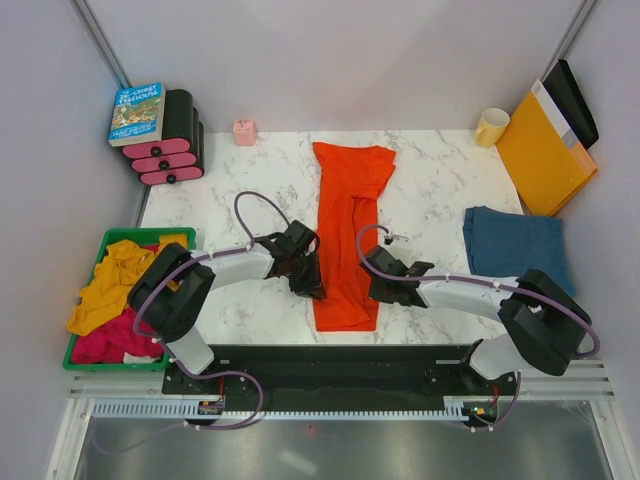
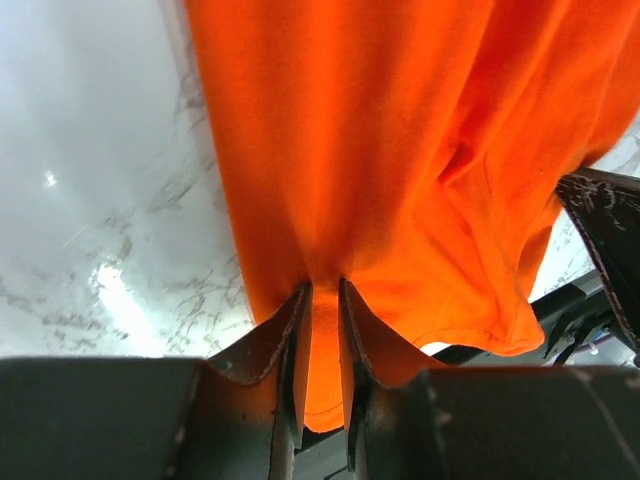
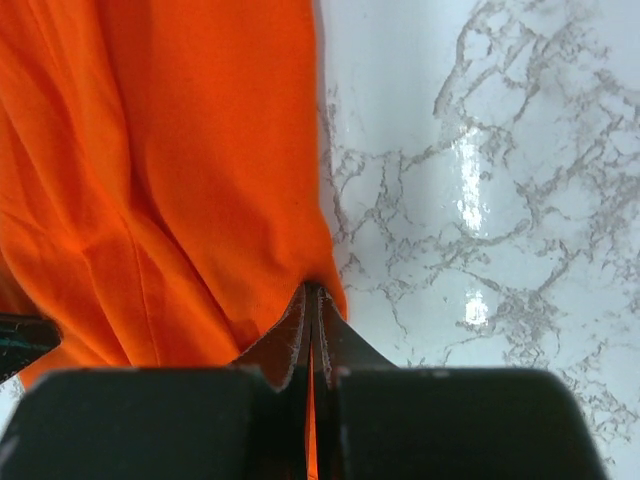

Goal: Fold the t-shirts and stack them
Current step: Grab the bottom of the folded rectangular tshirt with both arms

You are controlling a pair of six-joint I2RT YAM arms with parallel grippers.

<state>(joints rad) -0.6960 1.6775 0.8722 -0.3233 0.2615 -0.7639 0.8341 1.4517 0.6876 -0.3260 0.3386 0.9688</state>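
Left pincer [image 2: 323, 292] pinches narrow, lengthwise-folded orange-red t-shirt [image 1: 345, 230].

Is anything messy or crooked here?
Yes. In the green bin on the left, yellow cloth spills over the rim. The orange t-shirt in the middle is folded into a long strip, but its near half is bunched and wrinkled, not flat. The blue t-shirt looks neatly folded.
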